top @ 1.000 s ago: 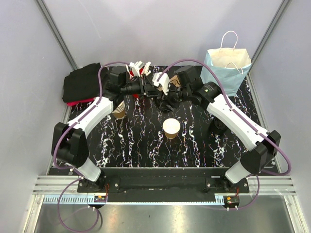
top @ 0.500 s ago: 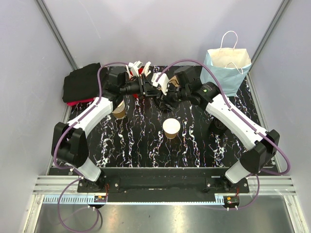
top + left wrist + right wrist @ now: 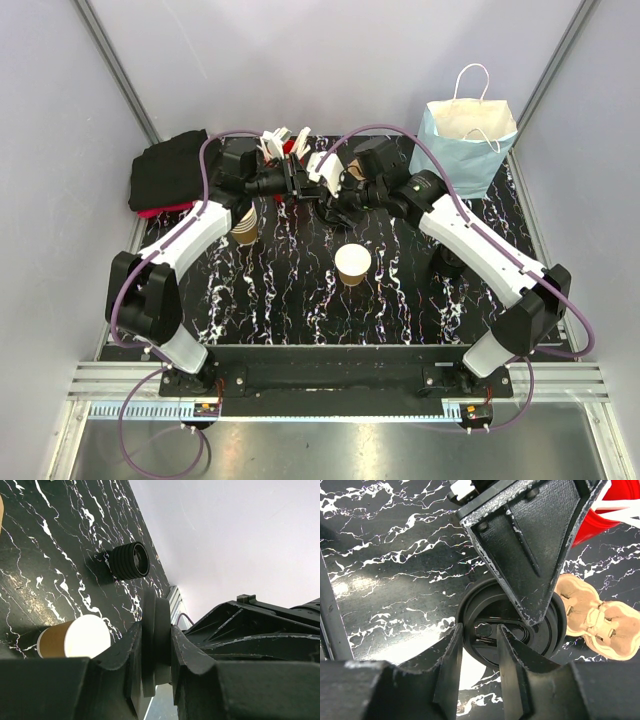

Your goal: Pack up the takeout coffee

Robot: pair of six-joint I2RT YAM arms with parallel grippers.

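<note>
The tan kraft coffee cup [image 3: 352,263] stands upright in the middle of the black marbled table [image 3: 300,300], white inside showing; it also shows in the left wrist view [image 3: 80,637]. My left gripper [image 3: 303,182] is raised at the back and is shut on a black cup lid [image 3: 155,607], held edge-on between its fingers [image 3: 156,640]. My right gripper [image 3: 335,195] faces it. In the right wrist view its fingers [image 3: 480,635] stand a narrow gap apart in front of the lid's face [image 3: 479,605], near its rim. Nothing shows clamped between them.
A stack of kraft cups [image 3: 244,230] stands partly under the left arm. A red cup of white utensils [image 3: 285,145], a brown pulp carrier [image 3: 360,175], a blue paper bag [image 3: 468,140], a black cloth [image 3: 170,175] and stacked black lids [image 3: 450,262] ring the table.
My right gripper has closed a little. The left gripper and the cups have stayed put.
</note>
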